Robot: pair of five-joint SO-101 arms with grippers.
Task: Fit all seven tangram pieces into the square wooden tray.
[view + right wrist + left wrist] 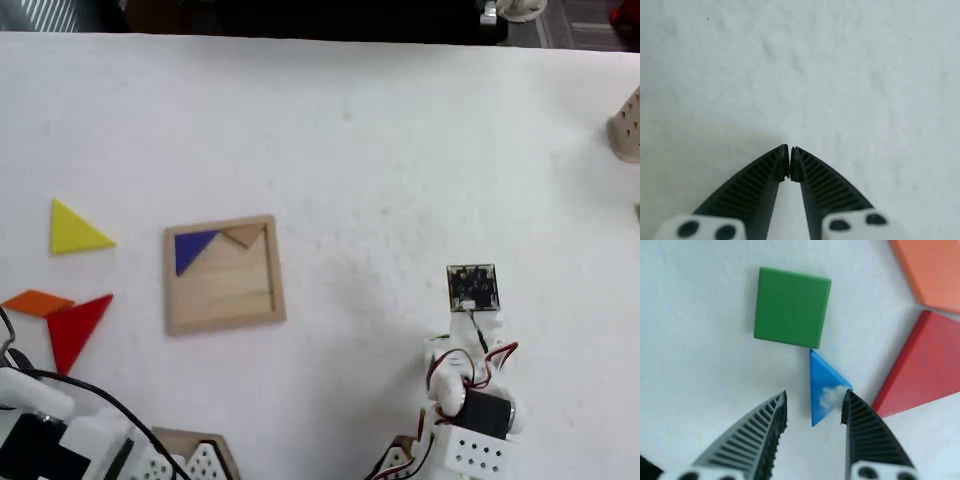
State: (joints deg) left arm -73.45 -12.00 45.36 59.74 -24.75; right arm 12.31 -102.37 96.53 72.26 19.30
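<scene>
The square wooden tray lies left of the table's middle, with a dark blue triangle and a wood-coloured triangle in its far corner area. A yellow triangle, an orange piece and a red triangle lie to the tray's left. My left gripper is open just above the table, a small light blue triangle between its fingers. Past it lie a green square, the red triangle and the orange piece. My right gripper is shut over bare table.
The left arm sits at the near left corner and the right arm at the near edge right of centre. A perforated beige object stands at the far right edge. White table stretches between tray and right arm.
</scene>
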